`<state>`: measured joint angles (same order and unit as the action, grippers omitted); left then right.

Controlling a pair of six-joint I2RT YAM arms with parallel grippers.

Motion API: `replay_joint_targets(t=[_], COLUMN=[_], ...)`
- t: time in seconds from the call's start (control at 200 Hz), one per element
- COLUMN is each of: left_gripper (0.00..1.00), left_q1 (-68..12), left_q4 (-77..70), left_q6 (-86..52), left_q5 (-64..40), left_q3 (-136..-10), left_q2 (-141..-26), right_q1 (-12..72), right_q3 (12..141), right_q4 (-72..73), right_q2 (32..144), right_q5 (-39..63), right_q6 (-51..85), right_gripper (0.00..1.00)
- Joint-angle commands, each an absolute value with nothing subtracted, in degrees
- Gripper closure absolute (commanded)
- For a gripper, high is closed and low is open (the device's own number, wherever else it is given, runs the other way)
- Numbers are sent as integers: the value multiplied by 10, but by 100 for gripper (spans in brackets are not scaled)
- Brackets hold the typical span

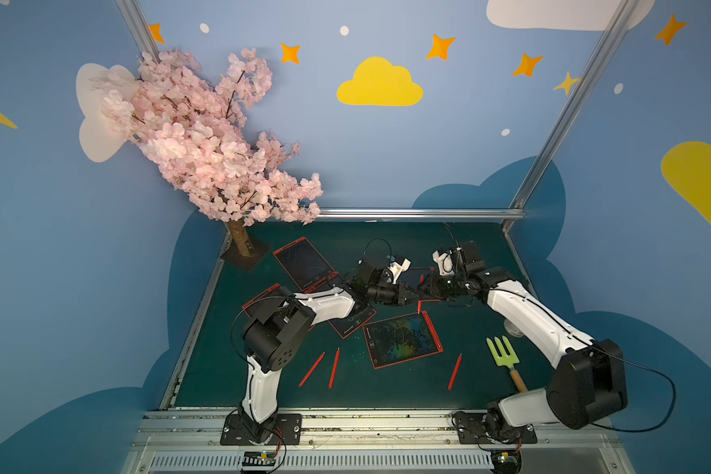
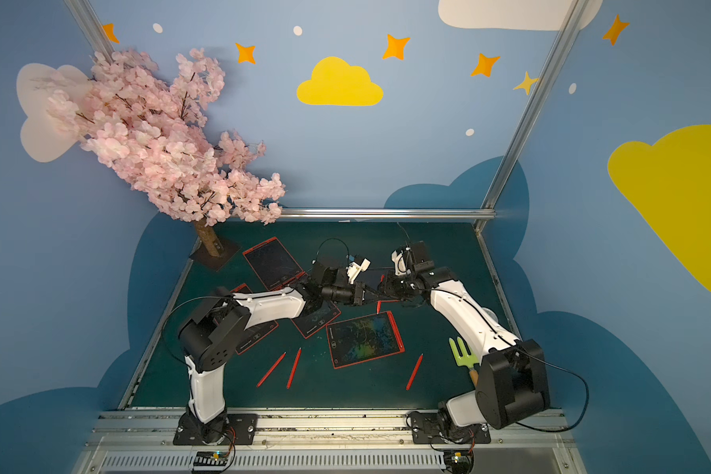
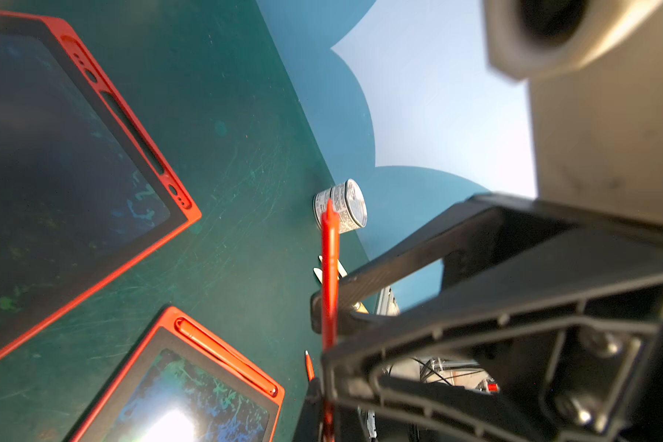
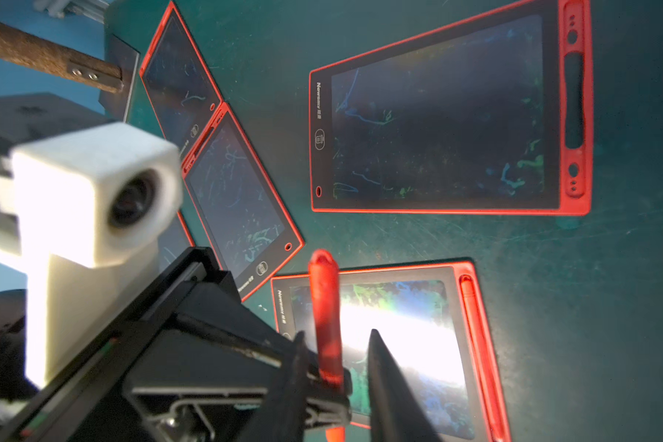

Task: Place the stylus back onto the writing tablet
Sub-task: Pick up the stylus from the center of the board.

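A red stylus hangs in the air over the middle of the table, where both grippers meet. My left gripper is shut on its lower part. My right gripper stands open around the same stylus, with a gap beside it. Below lies a red-framed writing tablet with an empty pen slot, mostly hidden by the arms in both top views. A second tablet with a colourful screen has a stylus in its slot.
Three loose red styluses lie near the front. More tablets lie at the back left and under the left arm. A green garden fork, a small can and the blossom tree stand around.
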<state>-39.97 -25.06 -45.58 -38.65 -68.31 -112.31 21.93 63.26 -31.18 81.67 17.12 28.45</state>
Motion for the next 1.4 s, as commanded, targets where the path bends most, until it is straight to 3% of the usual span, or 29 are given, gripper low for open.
replay_joint_targets(t=[0.0,0.175,0.406,0.741,1.397], left_gripper=[97,97,97,97,97], left_q1=[-390,-385,-386,-387,-395], left_q4=[-276,-278,-280,-278,-270], left_q6=[-467,-462,-458,-451,-442], left_q5=[-399,-404,-406,-409,-412], left_q3=[-667,-657,-655,-654,-663], left_q2=[-1118,-1114,-1111,-1106,-1108], right_q1=[216,216,215,213,207], right_q3=[618,608,618,622,636], right_q4=[-294,-272,-261,-250,-245], right_q2=[795,792,808,826,850], right_q5=[189,202,219,209,212], right_q6=[292,299,303,306,305], right_gripper=[63,56,55,73,84])
